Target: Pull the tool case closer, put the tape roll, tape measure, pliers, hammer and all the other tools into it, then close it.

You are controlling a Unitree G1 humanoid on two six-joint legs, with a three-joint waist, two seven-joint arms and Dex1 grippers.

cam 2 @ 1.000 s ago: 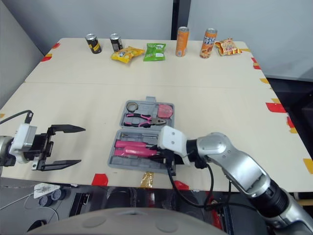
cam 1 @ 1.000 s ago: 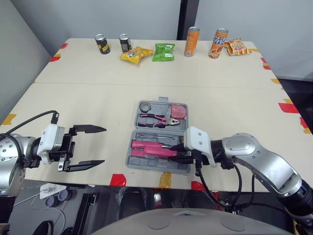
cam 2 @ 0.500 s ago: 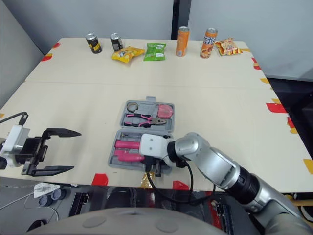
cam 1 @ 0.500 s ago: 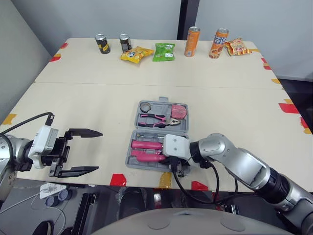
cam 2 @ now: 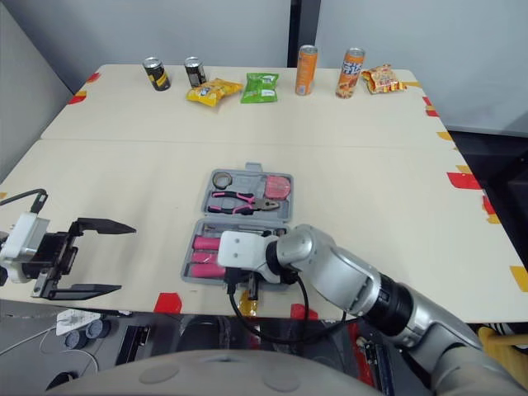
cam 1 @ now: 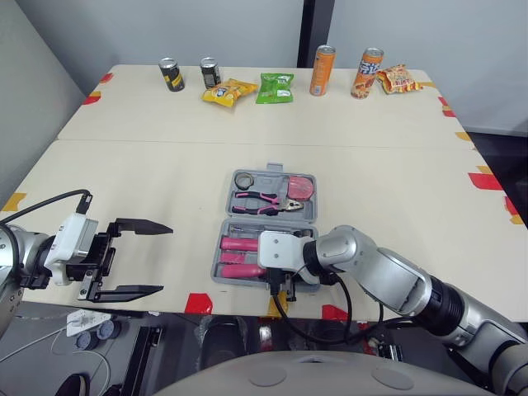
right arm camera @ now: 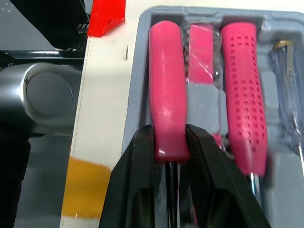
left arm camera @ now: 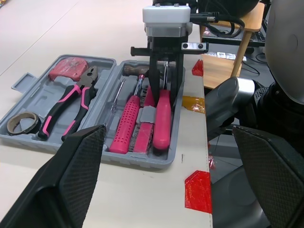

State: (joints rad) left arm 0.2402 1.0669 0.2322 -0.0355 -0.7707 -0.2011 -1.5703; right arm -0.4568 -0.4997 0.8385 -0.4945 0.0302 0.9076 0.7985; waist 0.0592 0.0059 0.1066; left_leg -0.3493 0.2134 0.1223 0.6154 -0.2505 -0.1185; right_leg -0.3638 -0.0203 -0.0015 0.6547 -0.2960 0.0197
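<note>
My right fingers (right arm camera: 135,190) have swung across the open tool case (left arm camera: 137,159) and now pinch the end of the pink-handled tool (right arm camera: 166,109) lying in its slot between them, so I judge packing nearly done; my left fingers (cam 1: 144,225) hang spread, well clear.

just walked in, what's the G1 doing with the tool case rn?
The right gripper is down in the near half of the open tool case, jaws shut on the end of a pink-handled tool that lies in the slot nearest the table edge. Pliers, tape roll and tape measure already lie in the far half. The left gripper hovers open over the table, left of the case. The case is not yet closed.
</note>
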